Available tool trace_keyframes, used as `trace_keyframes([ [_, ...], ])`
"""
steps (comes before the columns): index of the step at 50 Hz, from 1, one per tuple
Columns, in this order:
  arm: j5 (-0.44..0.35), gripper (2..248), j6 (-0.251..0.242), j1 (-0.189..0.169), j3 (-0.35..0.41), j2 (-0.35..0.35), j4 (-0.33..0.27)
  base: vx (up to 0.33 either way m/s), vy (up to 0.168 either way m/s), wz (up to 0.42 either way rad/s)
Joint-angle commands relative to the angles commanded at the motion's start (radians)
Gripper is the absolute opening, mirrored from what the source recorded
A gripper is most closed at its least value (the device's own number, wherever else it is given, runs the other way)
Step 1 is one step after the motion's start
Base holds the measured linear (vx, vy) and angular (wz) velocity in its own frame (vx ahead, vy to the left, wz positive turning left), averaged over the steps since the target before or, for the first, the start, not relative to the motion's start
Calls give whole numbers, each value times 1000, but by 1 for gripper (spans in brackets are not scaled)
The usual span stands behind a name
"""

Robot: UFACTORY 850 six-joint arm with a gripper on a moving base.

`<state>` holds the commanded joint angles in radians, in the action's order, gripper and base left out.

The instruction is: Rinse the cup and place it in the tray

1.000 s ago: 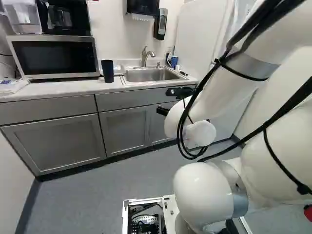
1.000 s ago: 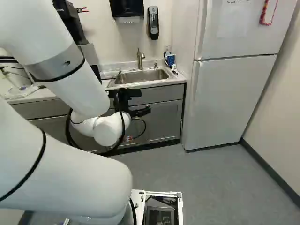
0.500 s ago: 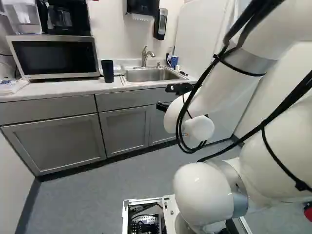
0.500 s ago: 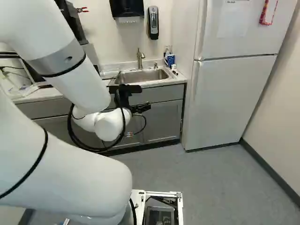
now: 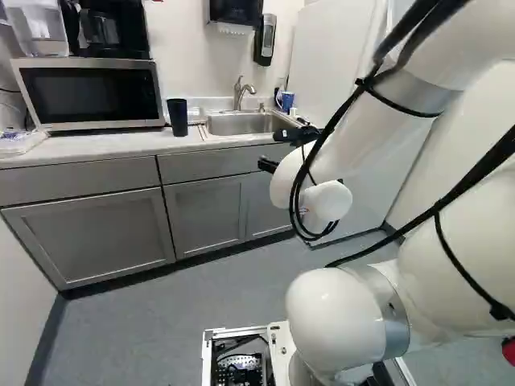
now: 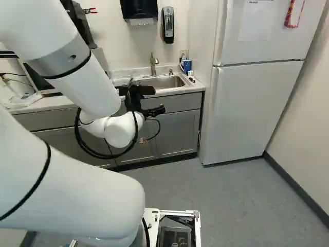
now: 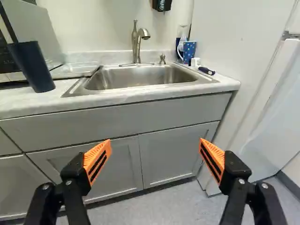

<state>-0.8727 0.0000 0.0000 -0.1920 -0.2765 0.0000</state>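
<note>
The pincer (image 7: 155, 142) is open wide, its two orange pads (image 7: 97, 159) stand far apart, and nothing is held between them. It points toward the front of the sink cabinet (image 7: 164, 150), below the level of the bench (image 7: 28, 107). Compared with the pictures of one second ago, it has gone up a little, together with the arm (image 5: 386, 133), while the base (image 5: 278, 346) has remained in its place. I judge this as an approach from low to bench height, and the reaching is not finished.

Beyond it is the sink (image 7: 136, 79) with its faucet (image 7: 137, 44). On one side of the sink, near the microwave (image 5: 92, 92), the dark cup (image 5: 178, 117) stands upright on the bench; a clear tray (image 7: 72, 70) lies between it and the sink. On the other side there is a blue patterned cup (image 7: 189, 50). Which cup is meant, I cannot tell surely. Neither has shifted, so the rinsing is probably still ahead. Next, the pincer should rise more, then turn to the chosen cup, taking care not to hit the bench edge.
</note>
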Motion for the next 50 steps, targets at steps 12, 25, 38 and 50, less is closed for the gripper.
trace_keyframes([
  [12, 0, 247, 0, 0, -27, -2, 0, 0, 0, 0],
  [25, 0, 247, 0, 0, -59, -2, 0, 0, 0, 0],
  [38, 0, 247, 0, 0, -92, 0, 0, 0, 0, 0],
  [50, 11, 247, 0, 0, -123, 4, 0, 0, 0, 0],
])
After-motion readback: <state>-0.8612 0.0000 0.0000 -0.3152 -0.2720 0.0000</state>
